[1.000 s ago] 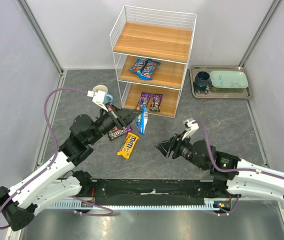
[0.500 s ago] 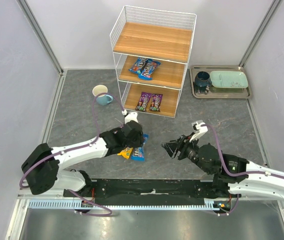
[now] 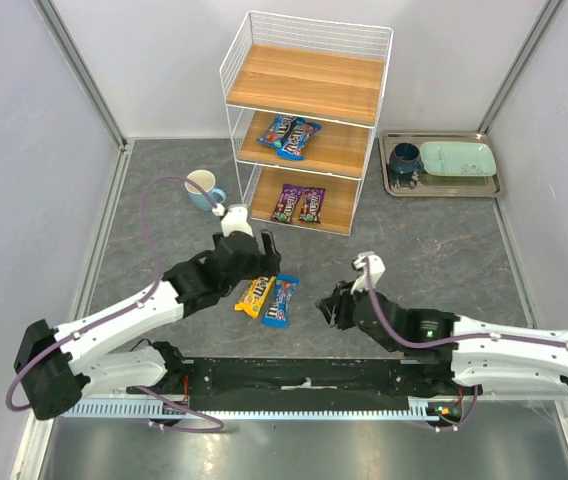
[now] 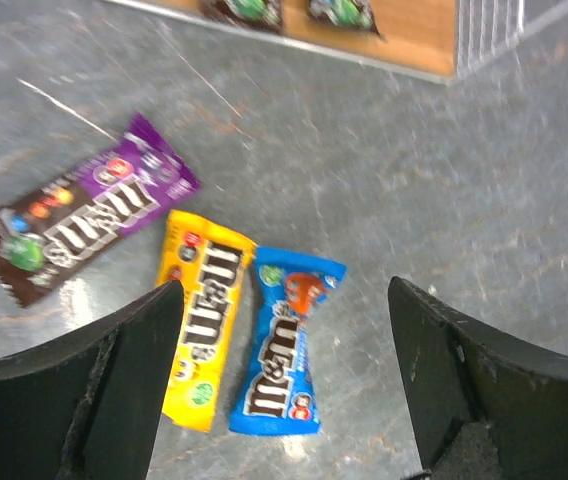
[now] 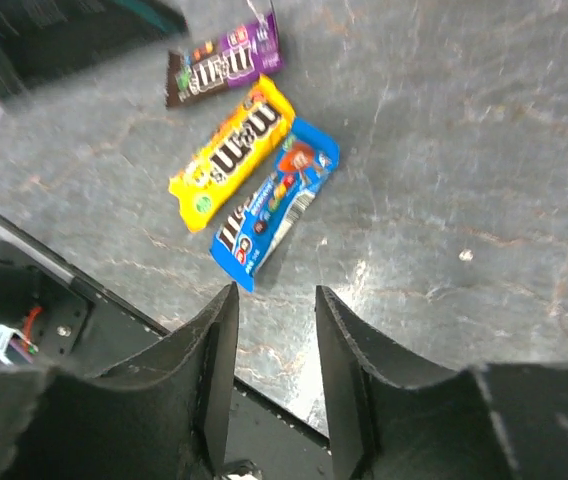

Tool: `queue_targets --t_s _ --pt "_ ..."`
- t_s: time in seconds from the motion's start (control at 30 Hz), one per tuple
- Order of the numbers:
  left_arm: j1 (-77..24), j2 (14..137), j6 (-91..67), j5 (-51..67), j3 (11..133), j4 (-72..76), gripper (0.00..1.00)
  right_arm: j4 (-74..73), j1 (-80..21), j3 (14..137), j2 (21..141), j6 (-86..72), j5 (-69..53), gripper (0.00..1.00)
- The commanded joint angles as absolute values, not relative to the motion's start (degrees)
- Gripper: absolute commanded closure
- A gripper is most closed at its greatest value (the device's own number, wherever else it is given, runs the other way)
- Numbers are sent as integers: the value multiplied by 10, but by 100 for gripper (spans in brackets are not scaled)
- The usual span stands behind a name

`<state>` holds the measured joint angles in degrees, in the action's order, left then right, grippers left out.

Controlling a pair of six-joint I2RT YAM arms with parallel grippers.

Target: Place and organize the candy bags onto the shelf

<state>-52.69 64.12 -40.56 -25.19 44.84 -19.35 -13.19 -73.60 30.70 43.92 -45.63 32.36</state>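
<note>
The shelf [image 3: 304, 120] stands at the back, with two blue candy bags [image 3: 290, 135] on its middle board and two purple ones [image 3: 300, 203] on the bottom board. On the floor lie a yellow bag [image 3: 255, 296] and, right beside it, a blue bag [image 3: 281, 300]. The left wrist view also shows a purple bag [image 4: 79, 220] to the left of the yellow bag [image 4: 204, 325] and the blue bag [image 4: 284, 345]. My left gripper [image 3: 264, 262] [image 4: 284, 290] hovers open above the blue bag, holding nothing. To the right of the bags, my right gripper [image 3: 334, 305] [image 5: 274, 295] is narrowly open and empty, near the blue bag [image 5: 272, 200].
A light blue cup [image 3: 202, 187] stands left of the shelf. A metal tray [image 3: 441, 190] at the back right holds a dark cup [image 3: 404, 160] and a green plate [image 3: 457, 158]. Grey walls close in both sides, and a black rail [image 3: 304, 375] runs along the near edge.
My left gripper carried the blue bag down, opened and let it go beside the yellow bag. My right gripper moved down and its jaws narrowed.
</note>
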Motion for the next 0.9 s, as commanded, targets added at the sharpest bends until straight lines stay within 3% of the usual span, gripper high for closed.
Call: queue_targets --t_s 0.0,0.1,0.3,0.43,0.87 --pt "-445 608 -359 -245 447 -215 11 -35 -769 281 519 -470 355 68" --pt "-385 606 -339 -202 425 -210 11 50 -782 280 597 -464 363 82" --pt "-351 577 -322 -166 386 -178 11 219 -793 287 709 -407 401 93" --pt "-350 580 -310 -155 368 -151 11 394 -793 268 765 -322 411 93" --pt "-333 603 -288 -142 336 -78 11 468 -747 342 948 -295 363 98"
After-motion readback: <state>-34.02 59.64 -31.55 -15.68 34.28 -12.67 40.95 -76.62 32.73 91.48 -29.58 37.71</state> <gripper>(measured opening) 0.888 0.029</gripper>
